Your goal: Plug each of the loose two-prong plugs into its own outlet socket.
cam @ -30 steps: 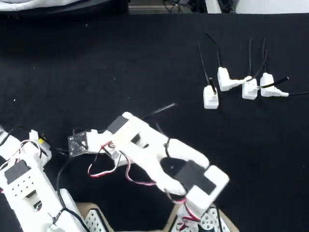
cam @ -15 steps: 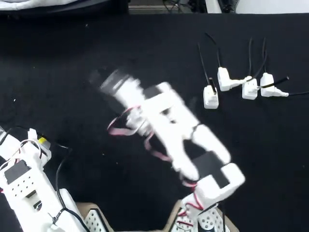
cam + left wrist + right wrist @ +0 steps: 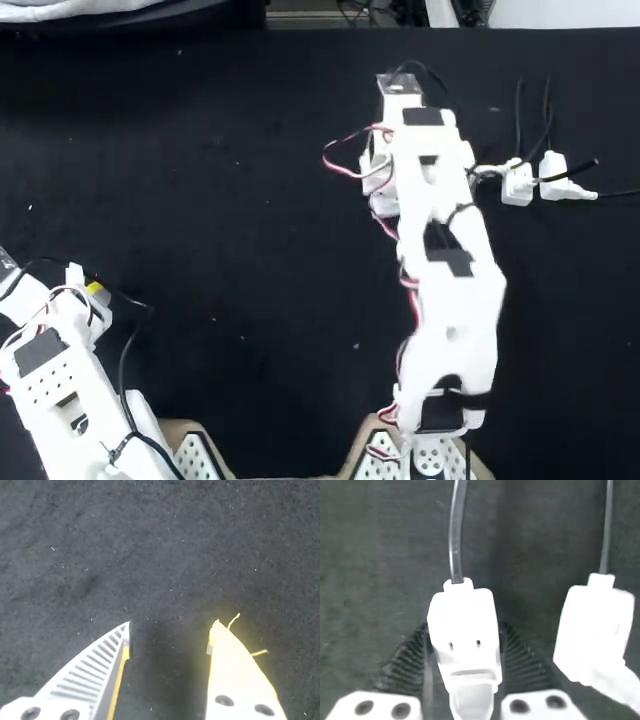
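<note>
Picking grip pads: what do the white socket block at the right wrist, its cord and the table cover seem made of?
Socket block: probably moulded hard plastic, smooth white, crisp edges and two slots.
Cord: likely rubber or vinyl sheath, smooth black, faint sheen.
Table cover: looks like black felt or cloth, matte, flecked with lint.

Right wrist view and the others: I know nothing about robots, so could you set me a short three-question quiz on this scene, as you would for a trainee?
1. True or false: the left hand is holding a plug.
2. How many slots show on the face of the white socket closest to the right wrist camera? A) one B) two C) four
3. Fill in: the cable leaving that socket is ____ in colour.

Key: 1 false, as the hand is open and empty over the dark cloth; 2 B; 3 black.
</note>
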Tool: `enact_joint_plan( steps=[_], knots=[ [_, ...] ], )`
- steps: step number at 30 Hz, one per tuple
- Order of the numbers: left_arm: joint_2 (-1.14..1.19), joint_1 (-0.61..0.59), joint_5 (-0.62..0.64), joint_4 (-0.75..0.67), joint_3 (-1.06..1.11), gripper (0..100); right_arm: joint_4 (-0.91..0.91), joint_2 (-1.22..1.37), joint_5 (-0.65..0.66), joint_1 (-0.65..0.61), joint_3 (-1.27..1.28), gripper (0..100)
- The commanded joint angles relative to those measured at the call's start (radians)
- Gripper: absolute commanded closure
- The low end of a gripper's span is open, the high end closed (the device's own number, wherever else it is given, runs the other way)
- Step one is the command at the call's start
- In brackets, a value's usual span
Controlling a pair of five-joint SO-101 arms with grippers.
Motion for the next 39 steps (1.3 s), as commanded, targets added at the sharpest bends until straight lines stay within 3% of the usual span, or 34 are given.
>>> enact_joint_plan(
  steps=[1,5,10,15,19,26,30,33,39],
  knots=[
    [-0.014,0.015,0.003,0.002,-0.061,75,0.173,0.105,-0.009,0.002,-0.306,87.7],
    [-0.014,0.015,0.002,0.003,-0.059,75,0.315,0.232,0.0,-0.031,-0.584,71.8],
    [-0.014,0.015,0.002,-0.003,-0.05,75,0.364,0.259,-0.003,-0.051,-0.822,75.2],
    [-0.014,0.015,0.002,-0.003,-0.048,75,0.367,0.079,-0.008,-0.094,-0.777,75.7],
    [-0.014,0.022,0.002,0.003,-0.053,75,0.367,-0.255,-0.012,-0.147,-0.529,76.0],
    [-0.029,0.153,-0.018,0.006,-0.097,76,0.229,-1.017,0.011,-0.157,0.137,89.1],
    [-0.104,0.209,-0.107,0.095,-0.186,87,0.147,-1.403,0.123,-0.157,0.443,99.0],
    [-0.19,0.277,-0.178,0.164,-0.222,93,0.13,-1.621,0.201,-0.153,0.674,98.2],
    [-0.361,0.479,-0.302,0.27,-0.157,94,0.043,-1.842,0.195,-0.098,1.081,98.7]
  ],
)
